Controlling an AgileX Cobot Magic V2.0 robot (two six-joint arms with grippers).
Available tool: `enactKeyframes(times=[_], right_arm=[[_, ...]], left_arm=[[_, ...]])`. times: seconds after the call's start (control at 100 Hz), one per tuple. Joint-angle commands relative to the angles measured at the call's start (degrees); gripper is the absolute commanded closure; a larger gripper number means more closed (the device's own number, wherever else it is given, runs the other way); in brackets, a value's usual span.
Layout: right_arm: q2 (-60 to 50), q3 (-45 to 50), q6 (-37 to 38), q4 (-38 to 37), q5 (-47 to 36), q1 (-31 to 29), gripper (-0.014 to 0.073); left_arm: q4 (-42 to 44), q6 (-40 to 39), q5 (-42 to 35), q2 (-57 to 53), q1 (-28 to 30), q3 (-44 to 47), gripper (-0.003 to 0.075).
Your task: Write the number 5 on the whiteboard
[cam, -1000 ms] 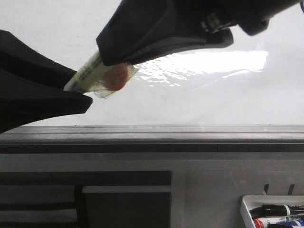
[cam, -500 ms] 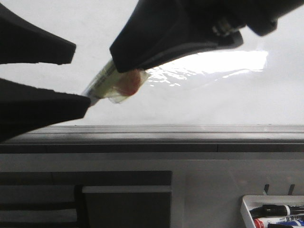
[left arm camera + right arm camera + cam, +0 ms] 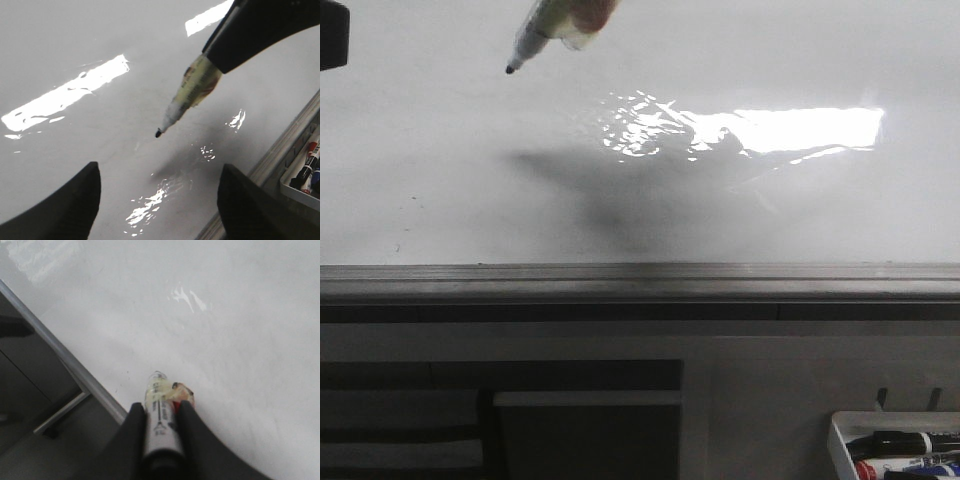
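Note:
The whiteboard (image 3: 770, 220) lies flat, glossy white, with a bright glare patch and a grey edge rail (image 3: 640, 275). No number 5 shows on it in any view. My right gripper (image 3: 162, 407) is shut on a marker pen (image 3: 161, 412). The pen (image 3: 552, 22) hangs at the top of the front view with its bare black tip (image 3: 510, 68) above the board, not touching it. In the left wrist view the pen (image 3: 192, 92) slants down from the right gripper's dark finger (image 3: 260, 25). My left gripper (image 3: 157, 200) is open and empty over the board (image 3: 75, 50).
A small white tray (image 3: 840, 440) with several markers (image 3: 910, 441) hangs below the rail at the front right, also in the left wrist view (image 3: 295, 187). Dark cabinet panels (image 3: 580, 430) sit under the board. A dark bit of the left arm (image 3: 330, 38) shows at the far left.
Both grippers have risen almost out of the front view. The left gripper has opened and drawn away from the pen's end. The pen's tip now shows bare.

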Motion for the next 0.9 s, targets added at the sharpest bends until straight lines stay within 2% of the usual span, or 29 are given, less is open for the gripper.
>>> enactKeyframes(times=[0.0, 0.21, 0.78, 0.89], right_arm=[[1.0, -5.1, -0.4, -1.3, -2.7, -1.5, 0.0655], [4.3, -6.8, -0.4, -1.3, -1.8, -3.0, 0.0655], [5.9, -2.6, -0.4, 0.4, 1.3, -2.2, 0.0655], [4.4, -2.6, -0.4, 0.3, 5.1, -3.5, 0.0655]], left_arm=[[-2.0, -0.7, -2.7, -0.2, 0.0, -1.4, 0.0272], [-2.0, -0.7, -2.7, -0.2, 0.0, -1.4, 0.0316], [-2.0, -0.7, -2.7, -0.2, 0.0, -1.4, 0.0315], [-2.0, -0.7, -2.5, -0.2, 0.0, -1.4, 0.0315]])
